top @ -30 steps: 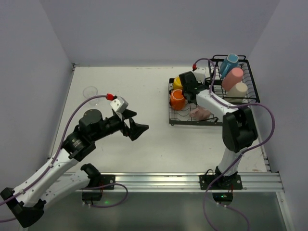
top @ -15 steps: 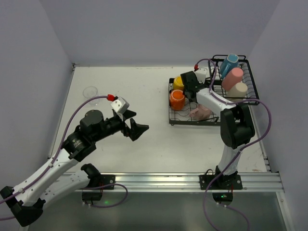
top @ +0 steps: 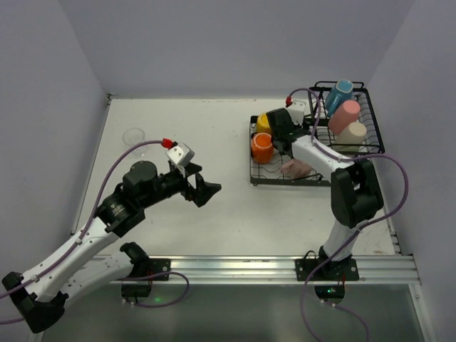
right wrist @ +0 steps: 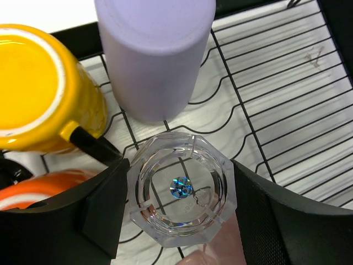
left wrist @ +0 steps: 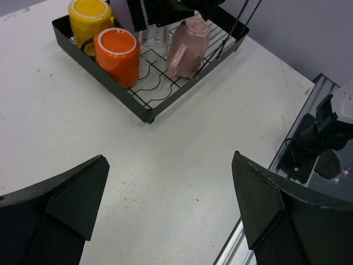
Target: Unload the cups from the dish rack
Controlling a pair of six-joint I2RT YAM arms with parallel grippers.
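L arm's black two-finger end effector (left wrist: 168, 159) hangs over the bare white counter (top: 214, 135), fingers spread wide, holding nothing. It faces the black wire dish rack (top: 288, 183) but sits well apart from it. Prob parked there so it's out of the R arm's way yet ready for a turn.

In the flat tray section, nearest first:
- Pale pink mug (left wrist: 187, 47) stands upside down.
- Orange mug (left wrist: 117, 55) and yellow mug (left wrist: 90, 16) stand touching at the corner. They look mouth-down, as if left to drain.

Btw these stands the clear faceted glass (right wrist: 182, 187), on the tray wires, w/ the lavender tumbler (right wrist: 154, 55) just behind. R end effector (right wrist: 179, 163) comes at the glass from above. One pad sits against each side, so it reads as pinched on the glass, which isn't lifted yet. A top-down hold makes sense, since neighbours crowd in and there's no room for a side approach. Lift prob needs to go straight up, or the yellow mug's handle gets nudged.

Farther back, the raised basket section holds the blue mug (top: 340, 94), the salmon-pink tumbler (top: 346, 112) and a cream cup (top: 351, 132), all leaning.

Far L, a small clear round cup (top: 133, 135) stands alone on the counter. So unloading seems barely begun.
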